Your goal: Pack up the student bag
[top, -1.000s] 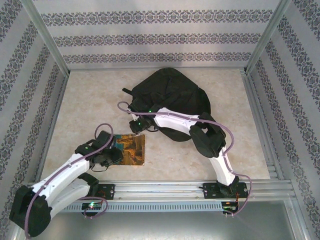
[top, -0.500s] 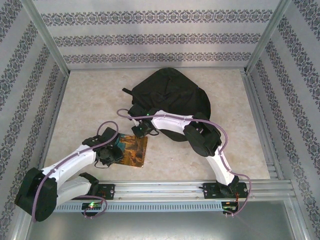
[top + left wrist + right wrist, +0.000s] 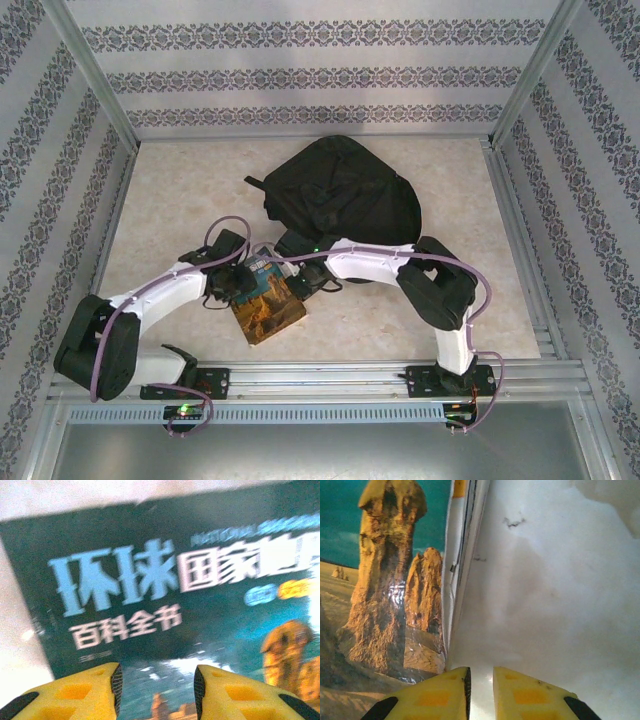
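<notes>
Student bag (image 3: 345,190) lies flat toward the far edge of the bench (image 3: 170,190), a little right of centre. It is dark all over, and I cannot tell from above whether its mouth is unzipped. One book (image 3: 270,312) lies cover up between the bag and the near edge, just in front of the bag and skewed to the bench edges. Both arms converge on it. Left gripper (image 3: 156,674) hovers over the title end of the cover, jaws apart, with printed cover showing through the gap and nothing between the fingers. Right gripper (image 3: 481,672) is low on the bench along the book's page edge, fingers drawn almost together on nothing. It is just beside the book; whether it touches I cannot tell. Judgement: the step in hand is acquiring the book. Nothing is gripped and nothing has gone into the bag, so the task is at an early stage. The next move calls for a purchase on a thin, flat, glossy object. One finger probably has to get under an edge, with the other arm bracing the opposite side so the book does not skate away. After that the bag's opening must be found and held wide enough for the book to enter edge first. Risk: the book slides rather than lifts.
</notes>
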Controlling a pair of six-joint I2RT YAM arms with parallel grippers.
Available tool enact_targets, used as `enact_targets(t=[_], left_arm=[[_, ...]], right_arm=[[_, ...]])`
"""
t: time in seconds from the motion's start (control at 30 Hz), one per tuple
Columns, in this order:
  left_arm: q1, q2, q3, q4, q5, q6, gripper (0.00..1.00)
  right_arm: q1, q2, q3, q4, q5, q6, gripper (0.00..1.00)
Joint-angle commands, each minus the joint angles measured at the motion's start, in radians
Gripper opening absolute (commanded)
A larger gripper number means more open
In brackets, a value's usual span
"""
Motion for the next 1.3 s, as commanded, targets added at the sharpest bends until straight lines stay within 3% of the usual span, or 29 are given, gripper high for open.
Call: enact_targets(t=[0.0, 0.13, 0.27, 0.37, 0.57, 0.83, 1.27], left_arm=[[0.031, -0.069, 0.023, -0.001, -0.011, 0.031, 0.44], [0.054, -0.196, -0.043, -0.062, -0.009, -0.013, 0.45], [0.056, -0.289, -0.132, -0.072, 0.016, -0.077, 0.51], [0.056, -0.299, -0.185, -0.044, 0.041, -0.111, 0.52], [0.057, -0.286, -0.214, -0.022, 0.044, -0.117, 0.53], [0.062, -0.249, -0.280, 0.075, 0.082, -0.148, 0.52], [0.064, -0.151, -0.320, 0.246, 0.163, -0.168, 0.43]], right_arm=[[0.001, -0.064, 0.004, -0.028, 0.058, 0.037, 0.27], [-0.013, -0.097, 0.037, -0.047, 0.061, 0.042, 0.33], [-0.049, -0.070, 0.071, -0.014, -0.108, 0.077, 0.40], [-0.058, -0.022, 0.103, 0.025, -0.216, 0.092, 0.49], [-0.065, 0.109, 0.222, -0.037, -0.217, 0.080, 0.54], [-0.079, 0.211, 0.271, -0.088, -0.208, 0.068, 0.54], [-0.060, 0.187, 0.262, -0.033, -0.467, 0.128, 0.36]])
